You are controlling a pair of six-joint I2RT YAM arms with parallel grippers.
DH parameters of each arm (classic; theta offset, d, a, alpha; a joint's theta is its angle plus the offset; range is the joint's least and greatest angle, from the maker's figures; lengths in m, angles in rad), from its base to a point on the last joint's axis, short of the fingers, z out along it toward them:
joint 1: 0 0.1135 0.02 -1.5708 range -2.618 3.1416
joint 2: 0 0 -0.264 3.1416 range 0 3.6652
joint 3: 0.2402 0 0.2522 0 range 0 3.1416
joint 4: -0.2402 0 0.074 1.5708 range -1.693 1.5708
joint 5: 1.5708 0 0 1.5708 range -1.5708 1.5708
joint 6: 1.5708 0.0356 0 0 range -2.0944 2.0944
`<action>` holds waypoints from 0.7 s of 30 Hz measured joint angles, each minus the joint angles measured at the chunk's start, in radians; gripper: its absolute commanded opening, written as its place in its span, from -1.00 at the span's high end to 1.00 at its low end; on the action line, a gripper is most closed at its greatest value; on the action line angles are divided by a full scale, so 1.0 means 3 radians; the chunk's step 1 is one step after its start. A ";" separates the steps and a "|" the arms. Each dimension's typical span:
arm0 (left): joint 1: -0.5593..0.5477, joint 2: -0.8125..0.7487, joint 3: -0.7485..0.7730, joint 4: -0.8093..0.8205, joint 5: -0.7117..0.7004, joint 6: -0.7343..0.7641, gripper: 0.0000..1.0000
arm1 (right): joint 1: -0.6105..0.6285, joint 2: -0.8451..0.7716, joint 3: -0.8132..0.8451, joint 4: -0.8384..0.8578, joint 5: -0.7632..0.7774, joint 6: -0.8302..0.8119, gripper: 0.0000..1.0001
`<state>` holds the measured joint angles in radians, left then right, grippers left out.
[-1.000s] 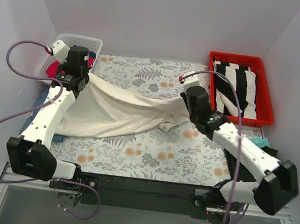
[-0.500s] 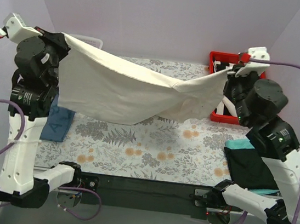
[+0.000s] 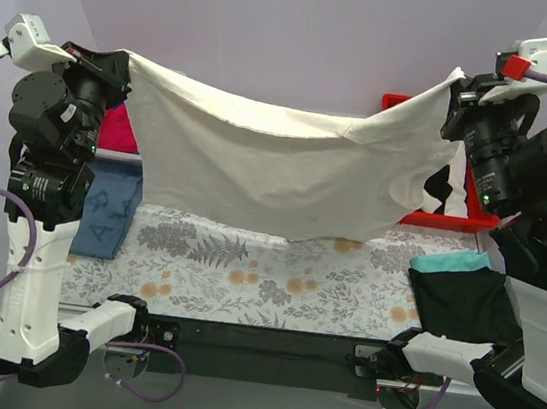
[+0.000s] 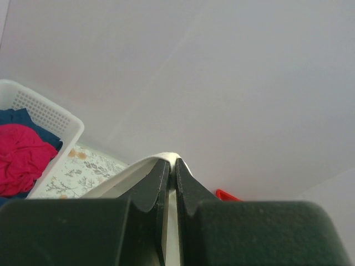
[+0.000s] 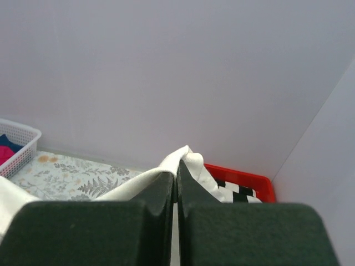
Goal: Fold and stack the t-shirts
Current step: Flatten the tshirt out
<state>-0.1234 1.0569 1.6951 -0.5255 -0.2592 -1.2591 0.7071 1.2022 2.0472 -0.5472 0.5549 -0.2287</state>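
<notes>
A large cream t-shirt (image 3: pixel 278 170) hangs stretched in the air between both raised arms, sagging in the middle above the floral table covering. My left gripper (image 3: pixel 121 61) is shut on its left top corner; the cloth shows pinched between the jaws in the left wrist view (image 4: pixel 171 160). My right gripper (image 3: pixel 458 86) is shut on its right top corner, seen in the right wrist view (image 5: pixel 183 158). A red shirt (image 3: pixel 118 131) and a navy one lie in the white basket (image 4: pixel 52 116). A dark navy shirt (image 3: pixel 109 213) lies at the table's left edge. A black and teal pile (image 3: pixel 458 294) lies at the right.
A red bin (image 5: pixel 244 180) holding a black-and-white striped cloth (image 5: pixel 236 191) stands at the back right, partly behind the raised shirt. The grey floral covering (image 3: pixel 274 275) spreads across the table. White walls close in the back and sides.
Both arms have lifted the cream shirt from lying on the table to hanging high and spread wide. The right gripper rose and moved right; the left also rose, staying at the left.
</notes>
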 measured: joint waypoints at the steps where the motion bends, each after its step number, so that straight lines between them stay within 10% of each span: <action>1: 0.0000 -0.0011 0.0000 -0.0003 0.0031 0.0005 1.00 | 0.0000 -0.0045 -0.0005 -0.0043 -0.0034 -0.0009 0.97; 13: 0.0000 -0.0585 0.0257 0.0055 0.0267 0.0099 1.00 | 0.0000 -0.0692 0.0018 -0.0070 -0.0294 -0.0209 0.97; 21: 0.0006 -0.0212 -0.0112 0.0561 0.0065 0.0072 1.00 | 0.0000 -0.0118 -0.0243 0.0473 -0.0174 -0.0409 0.97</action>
<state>-0.1215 0.9932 1.6615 -0.3573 -0.2398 -1.2373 0.7071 1.1667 1.9743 -0.4053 0.5026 -0.3515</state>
